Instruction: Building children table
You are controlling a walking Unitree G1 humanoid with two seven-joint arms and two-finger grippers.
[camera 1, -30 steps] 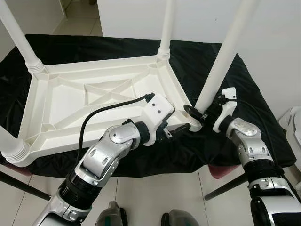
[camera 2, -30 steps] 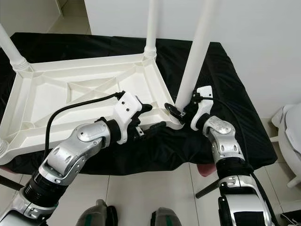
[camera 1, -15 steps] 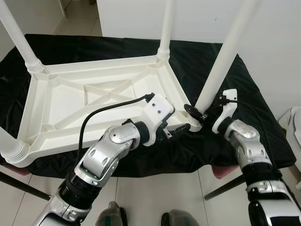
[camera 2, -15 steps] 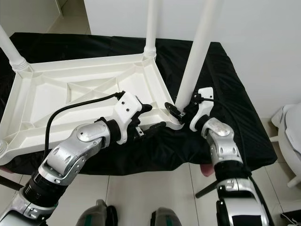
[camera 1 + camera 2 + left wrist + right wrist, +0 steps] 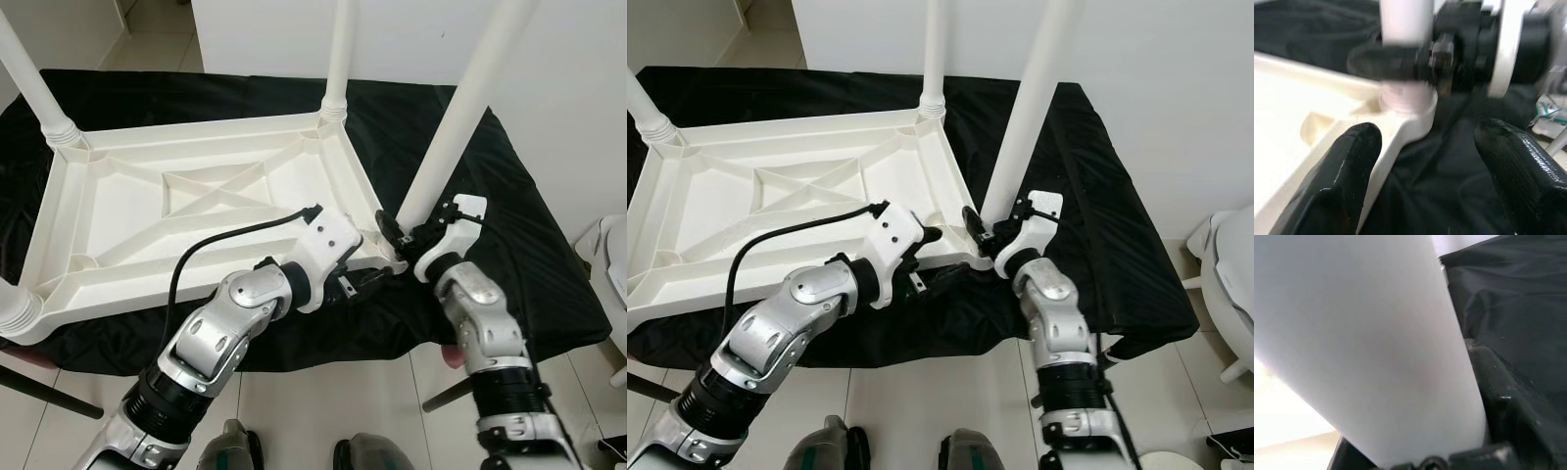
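An upturned white plastic children's table (image 5: 176,211) lies on a black cloth (image 5: 509,245). Three of its white legs stand in their corner sockets: far left (image 5: 34,83), far right (image 5: 338,59) and near left (image 5: 15,313). A fourth leg (image 5: 456,122) leans over the near right corner socket (image 5: 1410,100). My right gripper (image 5: 402,230) is shut on this leg's base, and the leg (image 5: 1366,347) is close against a black finger (image 5: 1513,416). My left gripper (image 5: 367,279) is open at that corner, its fingers (image 5: 1347,181) either side of the rim.
The cloth-covered surface ends just before me, with tiled floor (image 5: 323,411) below. A white wall (image 5: 568,88) stands at the right. A white object (image 5: 612,255) sits at the right edge. Dark support legs (image 5: 49,392) slant under the front edge.
The camera has shifted a little. My right forearm has swung inward to the left, still gripping the leg base at the corner. The left gripper stays at the corner rim.
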